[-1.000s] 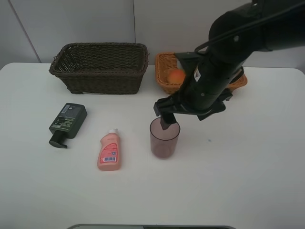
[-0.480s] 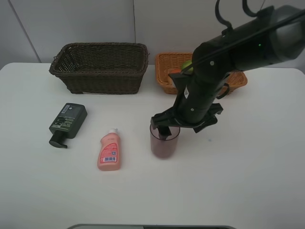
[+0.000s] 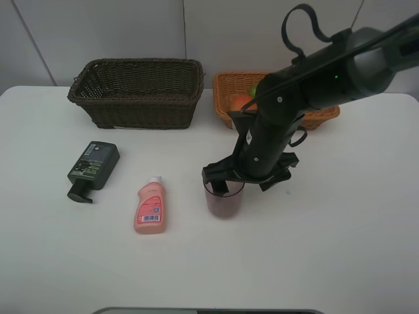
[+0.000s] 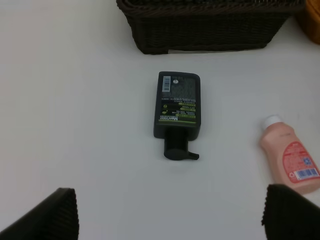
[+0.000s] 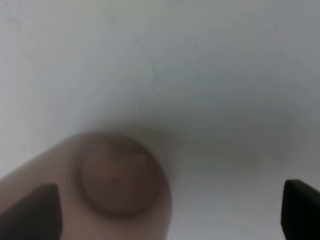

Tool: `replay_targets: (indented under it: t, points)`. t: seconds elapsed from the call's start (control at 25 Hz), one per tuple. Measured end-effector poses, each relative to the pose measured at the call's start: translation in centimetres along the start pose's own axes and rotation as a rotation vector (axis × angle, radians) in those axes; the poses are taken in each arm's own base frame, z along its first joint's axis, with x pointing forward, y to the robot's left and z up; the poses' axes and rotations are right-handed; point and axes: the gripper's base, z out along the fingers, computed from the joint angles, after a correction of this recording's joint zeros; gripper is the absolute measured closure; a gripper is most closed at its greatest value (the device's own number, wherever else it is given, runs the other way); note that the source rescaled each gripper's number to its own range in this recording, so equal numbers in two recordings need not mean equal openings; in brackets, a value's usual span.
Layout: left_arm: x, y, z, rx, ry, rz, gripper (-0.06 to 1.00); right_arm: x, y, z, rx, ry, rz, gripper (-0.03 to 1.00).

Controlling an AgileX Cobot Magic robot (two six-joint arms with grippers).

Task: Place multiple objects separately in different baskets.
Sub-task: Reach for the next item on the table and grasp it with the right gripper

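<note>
Purplish see-through tumbler [image 3: 224, 204] stands upright, middle of the worktop [image 3: 340, 248], right jaws spread over its rim; pink bottle [image 3: 150, 208] lies nearby, left jaws spread.

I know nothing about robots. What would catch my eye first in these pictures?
The big black arm bending in from the right, its open gripper at the rim of a purplish cup in the middle. Behind stand a dark brown basket and a lighter orange one holding fruit; a dark green pump bottle and a small pink bottle lie on the left.
</note>
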Motion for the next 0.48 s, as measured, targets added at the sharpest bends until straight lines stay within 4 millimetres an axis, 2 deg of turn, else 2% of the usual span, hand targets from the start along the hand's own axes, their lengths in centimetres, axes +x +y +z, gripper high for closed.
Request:
replay_targets:
  t: [0.08, 0.2, 0.32, 0.4, 0.44, 0.48]
  points:
    - [0.0, 0.0, 0.0, 0.0, 0.0, 0.0, 0.1, -0.05, 0.03, 0.0, -0.003, -0.005, 0.001, 0.03]
    - [0.0, 0.0, 0.0, 0.0, 0.0, 0.0, 0.1, -0.04, 0.02, 0.0, -0.003, -0.005, 0.001, 0.23]
    - [0.0, 0.0, 0.0, 0.0, 0.0, 0.0, 0.1, -0.04, 0.03, 0.0, -0.003, -0.005, 0.001, 0.57]
    - [0.0, 0.0, 0.0, 0.0, 0.0, 0.0, 0.1, -0.04, 0.04, 0.0, -0.005, -0.004, 0.004, 0.82]
    - [0.0, 0.0, 0.0, 0.0, 0.0, 0.0, 0.1, -0.03, 0.06, 0.0, -0.007, -0.003, 0.007, 0.91]
    - [0.0, 0.0, 0.0, 0.0, 0.0, 0.0, 0.1, -0.02, 0.08, 0.0, -0.009, -0.002, 0.01, 0.95]
